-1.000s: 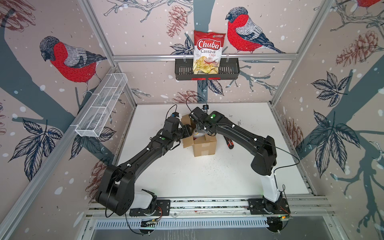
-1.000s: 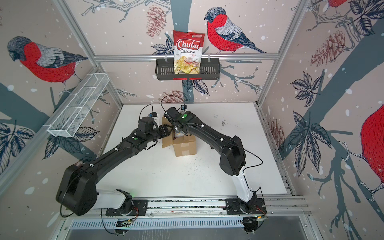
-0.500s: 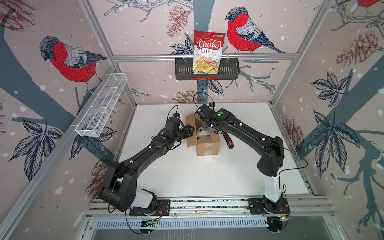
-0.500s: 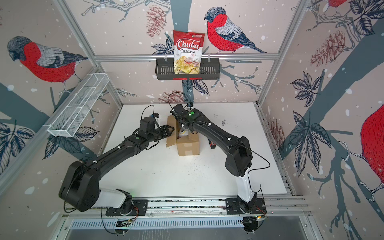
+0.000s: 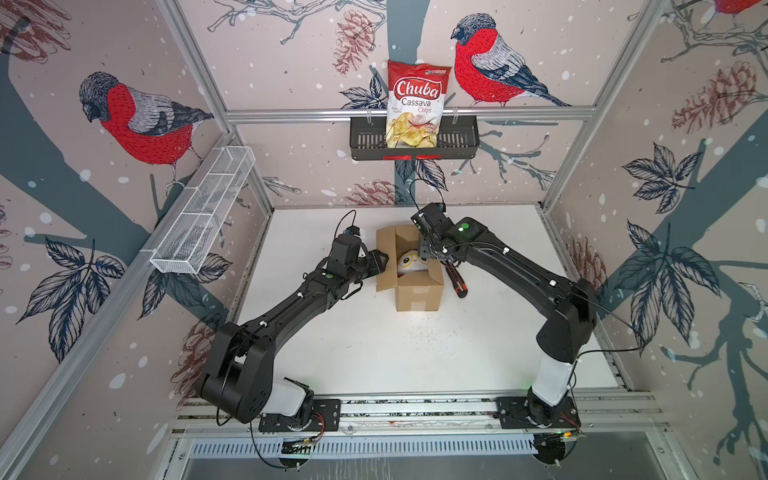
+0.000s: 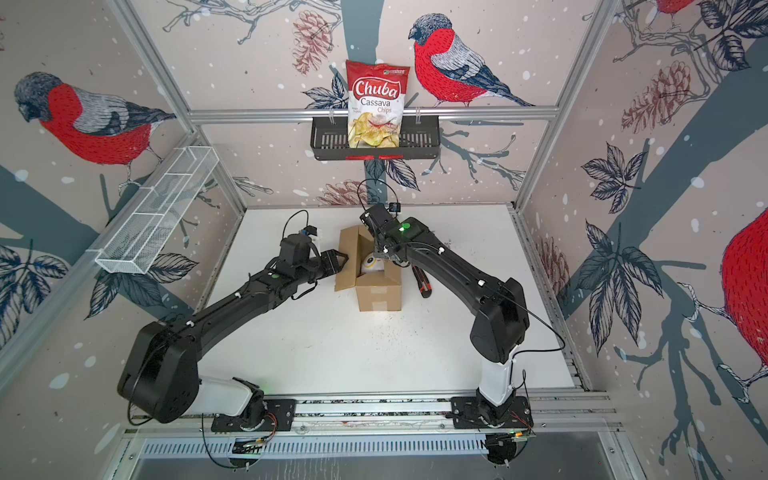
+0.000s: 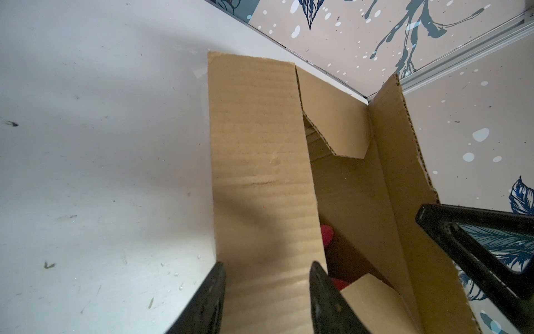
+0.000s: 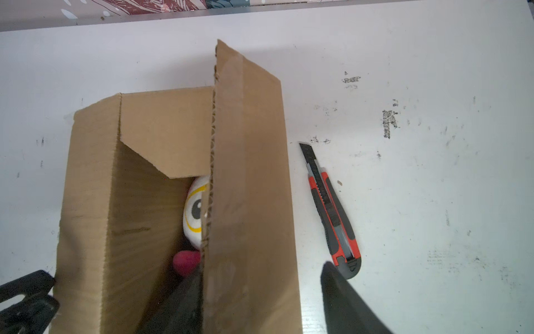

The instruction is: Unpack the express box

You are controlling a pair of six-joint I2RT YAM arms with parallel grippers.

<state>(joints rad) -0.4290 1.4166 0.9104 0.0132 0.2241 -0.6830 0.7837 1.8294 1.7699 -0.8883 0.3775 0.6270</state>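
Both half-open, nothing pinched: right hand point(image 8: 263, 269) straddles the express box point(image 5: 417, 297) right flap point(image 8: 248, 173), left hand point(image 7: 266, 264) at the left flap point(image 7: 254, 144). I'd spread them outward gently.

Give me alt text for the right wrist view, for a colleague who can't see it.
Close-up of the open express box, one long flap standing upright between the right gripper's open fingers. Inside shows a white plush toy with a yellow-ringed eye; a red-and-grey utility knife lies on the white table beside the box, blade out.
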